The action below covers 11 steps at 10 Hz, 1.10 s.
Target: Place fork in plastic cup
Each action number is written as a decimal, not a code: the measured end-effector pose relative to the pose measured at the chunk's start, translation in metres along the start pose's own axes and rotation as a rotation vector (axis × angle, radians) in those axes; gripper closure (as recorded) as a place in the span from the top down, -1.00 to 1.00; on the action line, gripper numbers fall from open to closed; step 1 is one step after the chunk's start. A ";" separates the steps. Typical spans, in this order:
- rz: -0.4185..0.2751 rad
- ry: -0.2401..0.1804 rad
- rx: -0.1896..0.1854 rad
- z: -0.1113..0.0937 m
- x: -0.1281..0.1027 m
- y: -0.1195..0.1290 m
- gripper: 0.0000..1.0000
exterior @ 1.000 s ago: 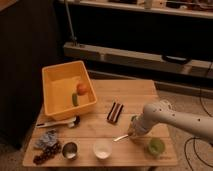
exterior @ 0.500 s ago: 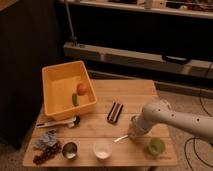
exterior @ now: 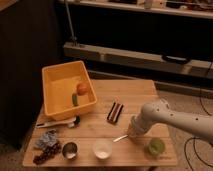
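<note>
The thin silvery fork (exterior: pixel 120 138) lies on the wooden table (exterior: pixel 100 127), right of the white bowl. Its right end disappears under the tip of my gripper (exterior: pixel 132 134). The gripper points down at the table from the white arm that comes in from the right, and it is shut on that end of the fork. The light-green plastic cup (exterior: pixel 156 146) stands upright near the table's front right corner. It is a short way right of the gripper and apart from it.
A yellow bin (exterior: pixel 60 75) at the back left holds an orange fruit (exterior: pixel 82 88) and a green item. A white-handled utensil (exterior: pixel 59 123), a dark bar (exterior: pixel 115 112), a white bowl (exterior: pixel 102 148), a small metal cup (exterior: pixel 69 149) and a crumpled bag (exterior: pixel 46 145) also lie on the table.
</note>
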 end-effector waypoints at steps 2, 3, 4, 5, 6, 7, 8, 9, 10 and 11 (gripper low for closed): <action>-0.003 0.003 0.004 -0.003 -0.001 -0.002 -1.00; -0.005 0.007 0.005 -0.005 -0.002 -0.002 -1.00; -0.008 0.012 0.007 -0.008 -0.002 -0.004 -1.00; -0.012 0.021 0.012 -0.014 -0.004 -0.006 -1.00; -0.014 0.027 0.015 -0.018 -0.005 -0.008 -1.00; -0.016 0.033 0.020 -0.023 -0.006 -0.010 -1.00; -0.016 0.039 0.024 -0.026 -0.007 -0.011 -1.00; -0.015 0.044 0.026 -0.028 -0.007 -0.013 -1.00; -0.016 0.047 0.027 -0.030 -0.008 -0.013 -1.00; -0.016 0.051 0.029 -0.032 -0.008 -0.014 -1.00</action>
